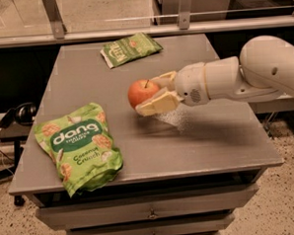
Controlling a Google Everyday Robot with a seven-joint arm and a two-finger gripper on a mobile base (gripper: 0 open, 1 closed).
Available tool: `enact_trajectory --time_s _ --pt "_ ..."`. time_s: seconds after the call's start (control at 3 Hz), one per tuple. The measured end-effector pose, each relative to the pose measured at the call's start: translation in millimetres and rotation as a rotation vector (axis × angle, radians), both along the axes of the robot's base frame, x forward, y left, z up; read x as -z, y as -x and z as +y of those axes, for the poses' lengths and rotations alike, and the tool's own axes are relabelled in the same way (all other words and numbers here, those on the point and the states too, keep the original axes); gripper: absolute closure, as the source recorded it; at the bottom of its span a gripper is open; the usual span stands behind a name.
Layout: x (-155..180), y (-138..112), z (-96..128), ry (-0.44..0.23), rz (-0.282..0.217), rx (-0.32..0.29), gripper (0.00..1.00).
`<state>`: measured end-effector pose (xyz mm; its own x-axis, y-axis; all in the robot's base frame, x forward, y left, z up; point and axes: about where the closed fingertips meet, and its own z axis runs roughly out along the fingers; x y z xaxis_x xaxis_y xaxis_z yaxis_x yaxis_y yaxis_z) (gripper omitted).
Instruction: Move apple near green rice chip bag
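Apple [142,92] held in end effector [147,95], over table [212,136] middle

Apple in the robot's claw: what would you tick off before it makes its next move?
1. Grip: gripper shut on the apple, a finger on each side: ok.
2. Apple off the table: ok, its shadow lies beneath.
3. Target in view: green rice chip bag at the front left corner: ok.
4. Tabletop between apple and bag bare: ok.
5. Apple near the bag: not ok, a gap between them.
6. Small green bag at the far edge, out of the way: ok.
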<state>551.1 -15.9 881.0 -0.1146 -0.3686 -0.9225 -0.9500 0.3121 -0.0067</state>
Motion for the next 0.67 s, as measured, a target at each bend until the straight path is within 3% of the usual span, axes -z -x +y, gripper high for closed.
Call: enact_trajectory --time_s 0.33,0.67 --pt "15.0 27.2 46.0 0.015 0.010 -0.150 1.00" --pt "22.7 47.2 70.7 0.050 -0.031 -0.258 0.82"
